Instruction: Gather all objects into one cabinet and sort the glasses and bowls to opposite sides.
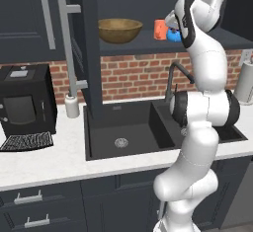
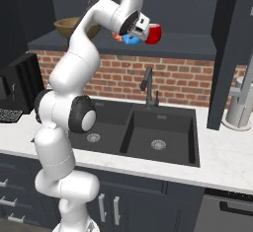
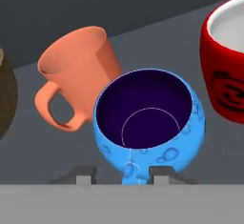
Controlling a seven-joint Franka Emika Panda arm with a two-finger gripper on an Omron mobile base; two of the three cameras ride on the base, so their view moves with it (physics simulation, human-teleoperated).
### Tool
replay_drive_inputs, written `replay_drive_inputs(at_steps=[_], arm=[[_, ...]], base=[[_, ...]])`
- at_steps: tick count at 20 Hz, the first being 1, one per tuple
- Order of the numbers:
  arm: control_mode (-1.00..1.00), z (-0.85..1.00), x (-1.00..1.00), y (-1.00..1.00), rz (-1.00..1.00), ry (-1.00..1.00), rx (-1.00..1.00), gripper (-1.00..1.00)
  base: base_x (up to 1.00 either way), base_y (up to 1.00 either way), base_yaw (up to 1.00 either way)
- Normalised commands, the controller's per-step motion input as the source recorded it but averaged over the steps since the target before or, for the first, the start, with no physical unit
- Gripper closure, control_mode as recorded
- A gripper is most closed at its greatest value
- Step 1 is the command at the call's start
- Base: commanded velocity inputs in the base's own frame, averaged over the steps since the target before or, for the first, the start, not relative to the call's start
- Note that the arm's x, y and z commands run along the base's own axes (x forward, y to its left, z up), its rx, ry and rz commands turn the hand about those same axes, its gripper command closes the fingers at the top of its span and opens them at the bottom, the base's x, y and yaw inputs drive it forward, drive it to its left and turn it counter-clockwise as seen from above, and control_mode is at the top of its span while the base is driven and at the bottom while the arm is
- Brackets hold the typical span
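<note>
The cabinet shelf [image 1: 148, 44] holds every object. The small glossy blue bowl [image 3: 147, 118] stands upright on it, its handle between the tips of my gripper [image 3: 123, 173], whose fingers stand apart with a gap on each side: open. Left of and behind the bowl sits the orange cup [image 3: 81, 70], and the red mug [image 3: 228, 61] is at the right. The wide wooden bowl [image 1: 120, 29] rests at the shelf's left end. From the right base view, my hand [image 2: 141, 28] covers part of the blue bowl [image 2: 129, 39], beside the red mug [image 2: 154, 33].
The cabinet door [image 1: 91, 53] swings open at the left with its silver bar handle [image 1: 66, 43]. Below lie the dark sink [image 1: 123, 127] and faucet [image 1: 178, 73]. A black coffee machine [image 1: 24, 100] stands left on the counter, and a paper towel roll [image 2: 239, 107] stands right.
</note>
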Motion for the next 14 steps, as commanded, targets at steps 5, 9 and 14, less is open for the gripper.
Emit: replay_drive_inputs(at_steps=[5, 9, 14], arm=[[-1.00, -0.01, -0.30, 0.00, 0.01, -0.01, -0.01, -1.00], [-1.00, 0.00, -0.99, 0.09, 0.15, -0.10, -0.17, -1.00], [-1.00, 0.00, -1.00, 0.11, 0.16, -0.14, -0.29, -1.00]], base=[[0.00, 0.00, 0.00], [0.00, 0.00, 0.00], [0.00, 0.00, 0.00]])
